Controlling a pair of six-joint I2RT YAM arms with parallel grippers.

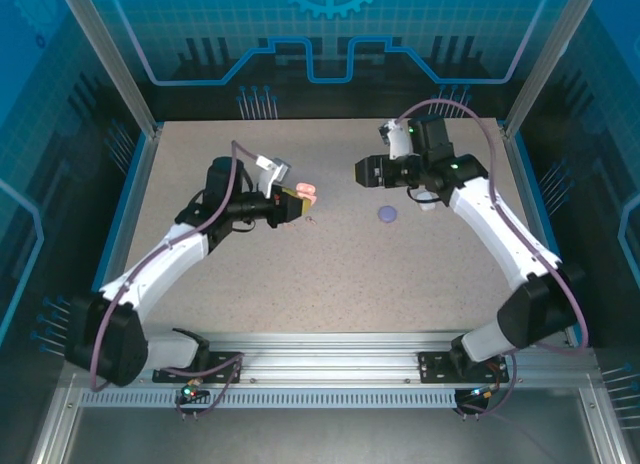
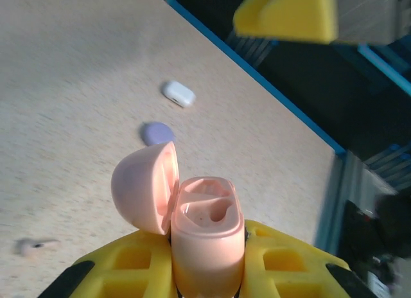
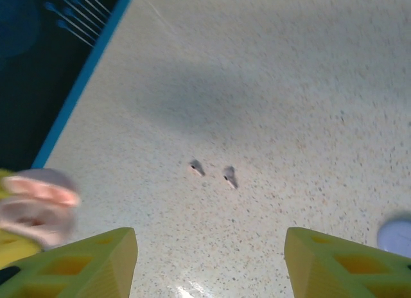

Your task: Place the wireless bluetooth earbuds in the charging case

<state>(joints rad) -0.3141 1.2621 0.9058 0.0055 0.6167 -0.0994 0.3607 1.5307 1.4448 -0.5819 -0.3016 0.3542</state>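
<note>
The speckled beige table [image 1: 300, 284] carries a purple case [image 1: 387, 214], a white case [image 2: 178, 93] and two tiny earbuds [image 3: 196, 168].

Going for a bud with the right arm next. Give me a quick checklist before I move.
1. Left tool clamped on pink case: ok.
2. Lid swung open: ok.
3. Both sockets look empty: ok.
4. Right tool open: ok.
5. Two buds loose on the table, apart from each other: ok.
6. Buds' colour matches the case: cannot tell, too small.
</note>
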